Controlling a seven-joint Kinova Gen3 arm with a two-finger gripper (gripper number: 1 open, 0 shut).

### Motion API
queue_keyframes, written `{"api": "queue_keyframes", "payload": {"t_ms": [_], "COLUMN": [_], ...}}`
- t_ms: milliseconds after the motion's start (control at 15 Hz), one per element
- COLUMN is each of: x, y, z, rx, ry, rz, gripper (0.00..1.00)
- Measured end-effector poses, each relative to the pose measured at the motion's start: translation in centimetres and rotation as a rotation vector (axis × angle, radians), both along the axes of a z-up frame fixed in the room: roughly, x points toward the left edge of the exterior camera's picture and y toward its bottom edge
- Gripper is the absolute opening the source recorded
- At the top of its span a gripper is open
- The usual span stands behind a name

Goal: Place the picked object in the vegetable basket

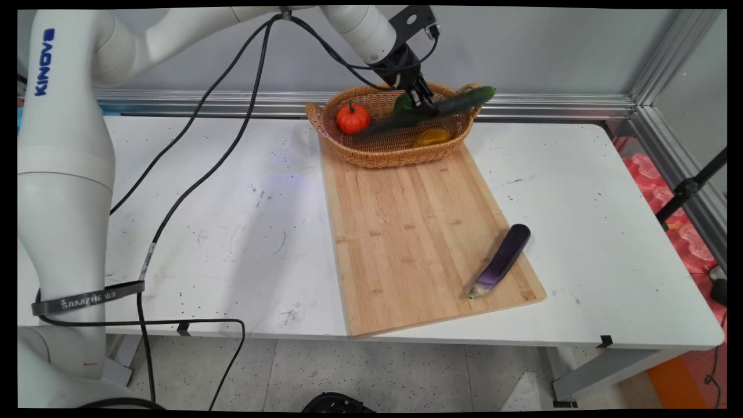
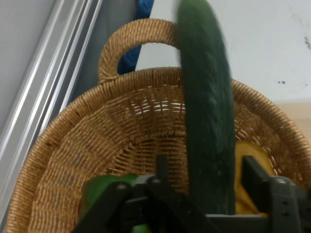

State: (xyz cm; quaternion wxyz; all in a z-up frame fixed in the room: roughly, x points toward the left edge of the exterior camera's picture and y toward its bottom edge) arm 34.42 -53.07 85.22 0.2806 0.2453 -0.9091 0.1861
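Gripper [image 1: 422, 100] hovers over the woven wicker basket [image 1: 371, 155], fingers open around a long dark green cucumber [image 1: 464, 100] aslant across its rim; a purple eggplant [image 1: 502, 260] lies on the bamboo board [image 1: 406, 232]. Hand view: cucumber [image 2: 206, 121] stands between both fingers [image 2: 163, 170], basket [image 2: 97, 145] beneath.

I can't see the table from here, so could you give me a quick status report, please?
Gripper open around cucumber, over the wicker basket. Cucumber tilted, one end past the rim. Orange pumpkin, yellow piece beneath; eggplant apart on cutting board.

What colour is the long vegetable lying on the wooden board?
Dark purple eggplant, green at its stem end; clearest in the main view.
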Motion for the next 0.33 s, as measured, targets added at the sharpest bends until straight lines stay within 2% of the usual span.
{"api": "queue_keyframes", "payload": {"t_ms": [333], "x": [0.14], "y": [0.16], "z": [-0.28], "rx": [0.010], "ry": [0.004], "rz": [0.008], "gripper": [1.00]}}
